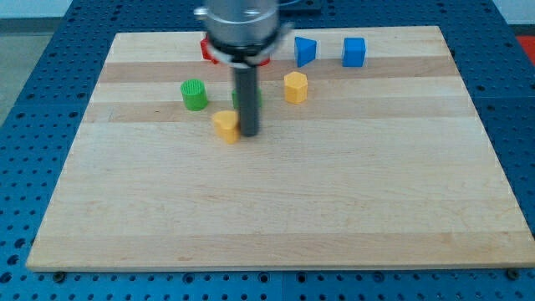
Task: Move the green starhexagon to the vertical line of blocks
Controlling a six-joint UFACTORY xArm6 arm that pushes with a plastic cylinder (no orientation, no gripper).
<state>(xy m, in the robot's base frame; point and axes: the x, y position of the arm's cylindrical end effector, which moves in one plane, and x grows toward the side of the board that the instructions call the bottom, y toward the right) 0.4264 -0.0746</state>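
My tip (pixel 249 134) rests on the wooden board (pixel 276 209), touching or almost touching the right side of a yellow block (pixel 225 125). A green block (pixel 257 97) sits right behind the rod and is mostly hidden; its shape cannot be made out. A second green block (pixel 194 94), rounded with ridged sides, stands to the left of the rod. A yellow hexagon-like block (pixel 295 86) stands to the right of the rod.
Two blue blocks (pixel 305 51) (pixel 354 52) sit near the board's top edge, right of the arm. A red block (pixel 206 50) shows partly behind the arm's body at the top. Blue perforated table surrounds the board.
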